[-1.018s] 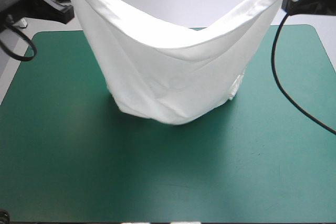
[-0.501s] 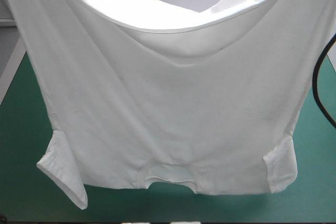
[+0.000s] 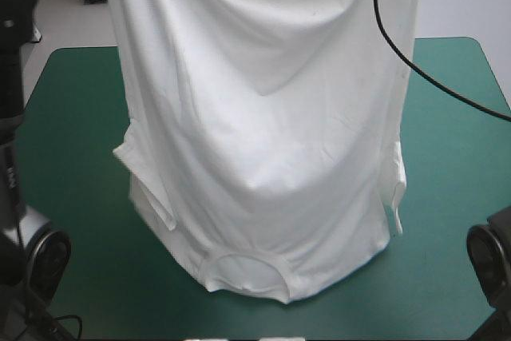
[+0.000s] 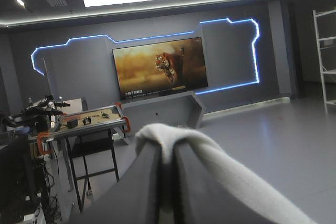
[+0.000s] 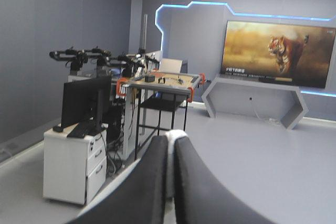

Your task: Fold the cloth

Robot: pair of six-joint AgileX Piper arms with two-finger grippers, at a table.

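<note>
Both gripped T-shirt (image 3: 263,141) corners outside the high view

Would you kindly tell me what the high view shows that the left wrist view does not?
Only the high view shows the T-shirt hanging full length, collar lowest, sleeves out, over the teal-green cover. Only the left wrist view shows the left gripper, its black fingers all but shut on a fold of cloth. Both show the white T-shirt lifted.
</note>
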